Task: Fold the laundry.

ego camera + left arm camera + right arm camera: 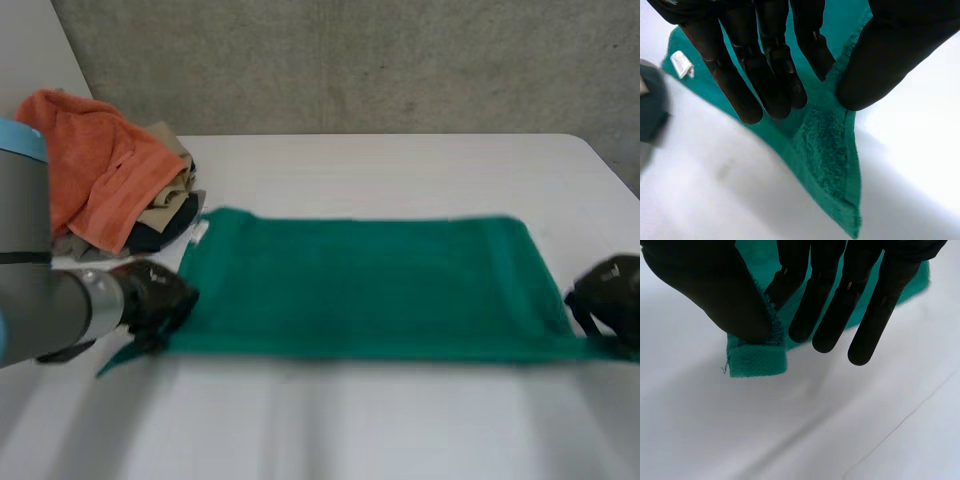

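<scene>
A green towel lies spread flat across the middle of the white table, its long edges running left to right. My left hand is at the towel's near left corner. In the left wrist view the thumb and a finger pinch that corner of the towel, which is lifted a little. My right hand is at the near right corner. There its thumb presses the towel's hem against a finger, while the other fingers stay straight.
A laundry pile sits at the table's back left: an orange towel on top of beige and dark garments. A white label shows at the green towel's far left corner. Bare table lies in front of the towel.
</scene>
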You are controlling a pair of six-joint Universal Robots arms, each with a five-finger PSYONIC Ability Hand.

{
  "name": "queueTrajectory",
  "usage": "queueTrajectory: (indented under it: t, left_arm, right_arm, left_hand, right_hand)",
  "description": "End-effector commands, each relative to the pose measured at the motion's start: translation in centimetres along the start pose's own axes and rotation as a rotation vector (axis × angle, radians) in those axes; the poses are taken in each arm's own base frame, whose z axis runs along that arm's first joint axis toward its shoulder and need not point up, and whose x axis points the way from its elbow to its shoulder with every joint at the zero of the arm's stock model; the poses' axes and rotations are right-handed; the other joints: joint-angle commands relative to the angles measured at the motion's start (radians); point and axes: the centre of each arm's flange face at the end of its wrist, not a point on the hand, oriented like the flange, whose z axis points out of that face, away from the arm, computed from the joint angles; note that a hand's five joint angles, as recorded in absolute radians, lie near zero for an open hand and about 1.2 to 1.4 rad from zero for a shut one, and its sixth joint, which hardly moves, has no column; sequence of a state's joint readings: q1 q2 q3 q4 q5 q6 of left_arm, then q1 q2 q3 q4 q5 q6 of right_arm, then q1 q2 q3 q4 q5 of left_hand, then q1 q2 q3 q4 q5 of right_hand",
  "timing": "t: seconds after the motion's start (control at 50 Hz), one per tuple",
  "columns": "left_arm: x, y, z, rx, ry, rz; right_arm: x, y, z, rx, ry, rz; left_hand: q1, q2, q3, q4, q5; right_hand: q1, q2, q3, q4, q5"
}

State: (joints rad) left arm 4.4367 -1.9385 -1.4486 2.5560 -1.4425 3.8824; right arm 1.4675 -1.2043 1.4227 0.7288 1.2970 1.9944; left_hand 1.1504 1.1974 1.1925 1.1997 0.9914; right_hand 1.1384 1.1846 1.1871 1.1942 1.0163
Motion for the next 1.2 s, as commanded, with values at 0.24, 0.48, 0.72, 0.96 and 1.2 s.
queueTrajectory:
  t: [0.24, 0.48, 0.72, 0.96, 1.2]
  left_arm:
    - [-1.2, -4.6, 1.9, 0.150, -0.068, -0.037]
    - [-3.4, -7.9, 7.5, 0.212, -0.173, -0.036]
    - [-2.7, -8.3, 10.4, 0.152, -0.204, -0.024]
    - [-5.6, -12.2, 5.9, 0.357, -0.375, -0.063]
    - [-3.9, -10.9, 4.0, 0.374, -0.261, -0.049]
  right_arm:
    - [0.9, -2.8, 4.4, 0.179, 0.191, -0.005]
    - [3.1, -5.2, 9.8, 0.237, 0.341, 0.074]
    - [3.1, -5.3, 12.9, 0.199, 0.403, 0.073]
    - [6.2, -6.7, 9.6, 0.335, 0.585, 0.165]
    - [4.9, -7.0, 6.8, 0.415, 0.497, 0.193]
  left_hand:
    - [0.246, 0.199, 0.204, 0.197, 0.230]
    - [0.246, 0.199, 0.204, 0.197, 0.230]
    - [-0.062, -0.109, -0.104, -0.111, -0.077]
    - [-0.976, -1.023, -1.018, -1.025, -0.991]
    - [-0.976, -1.023, -1.018, -1.025, -0.991]
  right_hand:
    - [0.258, 0.212, 0.209, 0.202, 0.205]
    - [0.258, 0.212, 0.209, 0.202, 0.205]
    - [-0.211, -0.257, -0.260, -0.267, -0.264]
    - [-0.964, -1.010, -1.013, -1.020, -1.016]
    - [-0.964, -1.010, -1.013, -1.020, -1.016]
